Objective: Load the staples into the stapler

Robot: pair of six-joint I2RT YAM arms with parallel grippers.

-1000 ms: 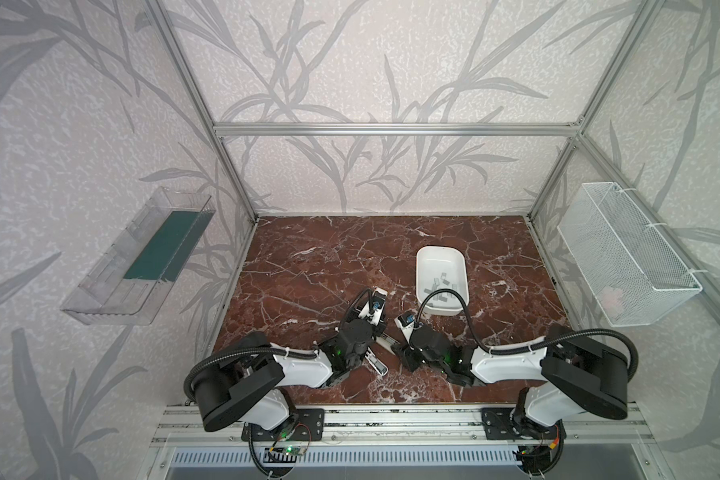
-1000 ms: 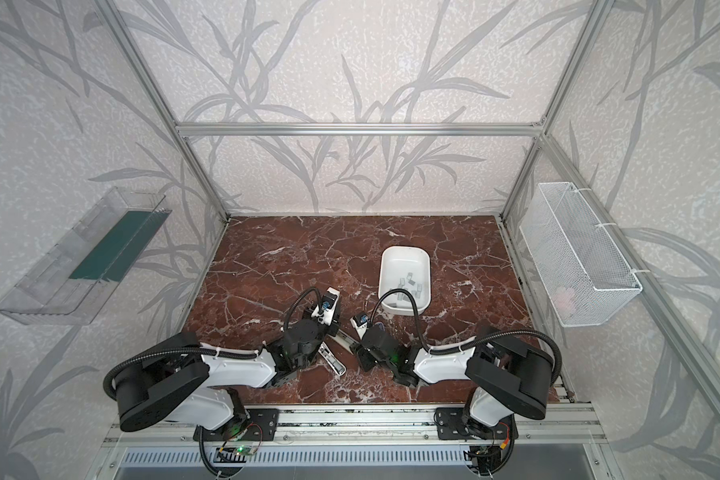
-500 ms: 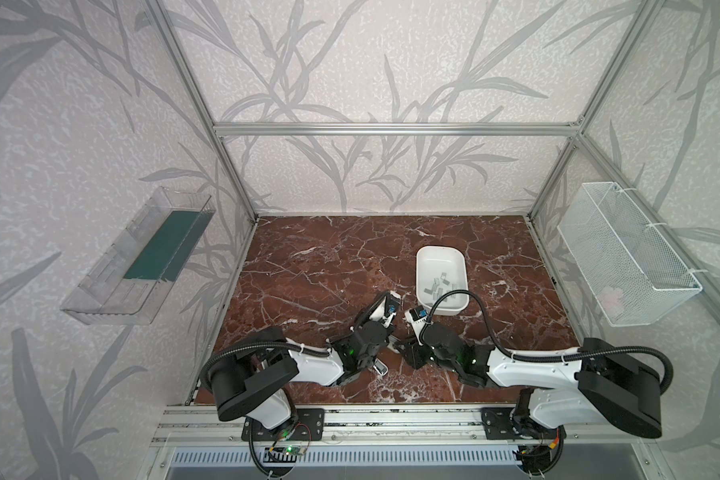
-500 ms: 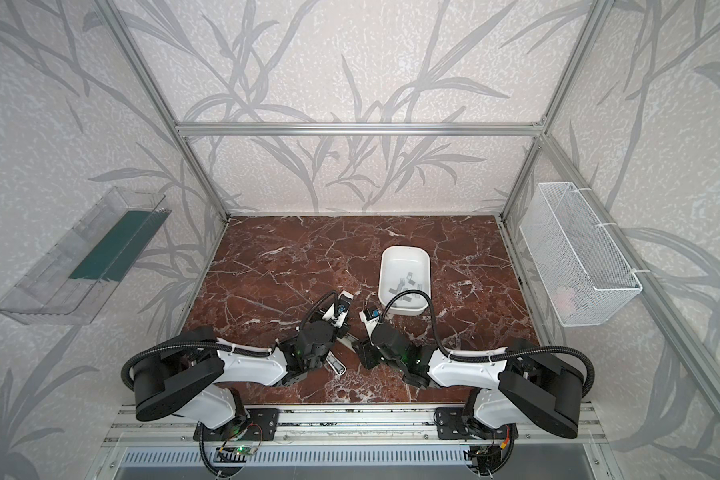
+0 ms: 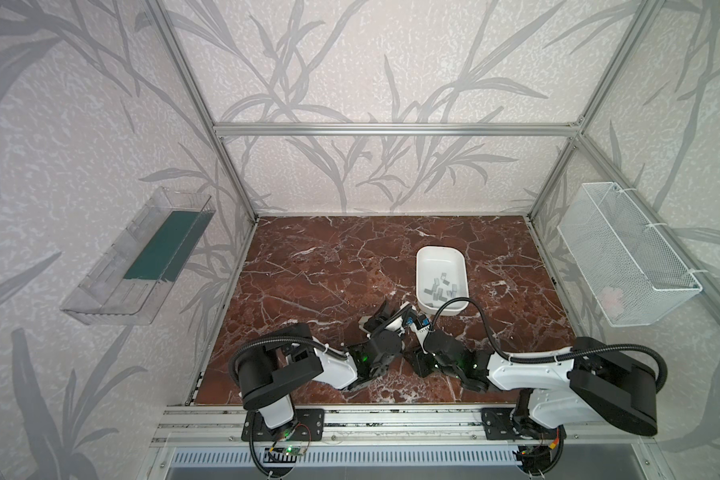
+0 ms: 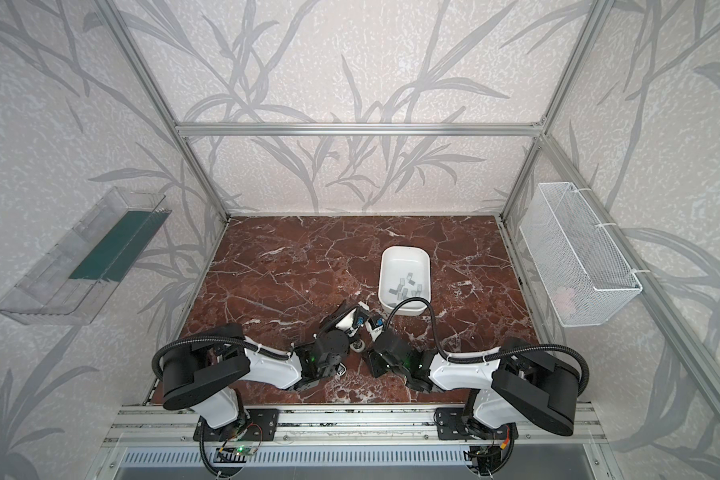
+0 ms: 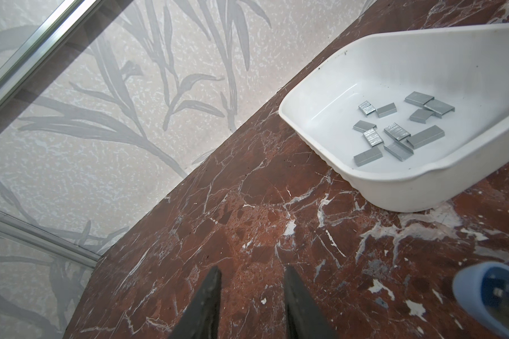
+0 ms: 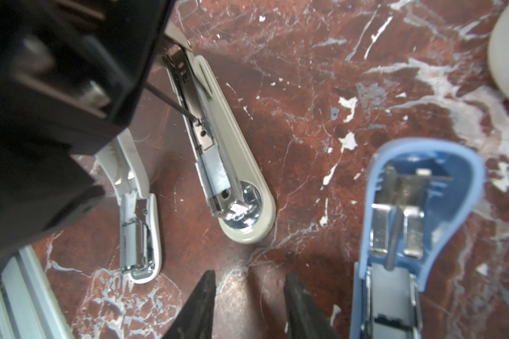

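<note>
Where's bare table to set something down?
Free: table left and back, between the walls and white tray; also right of the tray. Crowded: front centre, with blue stapler, beige stapler and white stapler beside left gripper and right gripper.

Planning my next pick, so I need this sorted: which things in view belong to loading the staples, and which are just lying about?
For the job:
- staples in the white tray
- open blue stapler
- open beige stapler
- small white stapler

Lying about:
- clear wall bin with its dark green sheet
- white wire basket on the side wall
</note>
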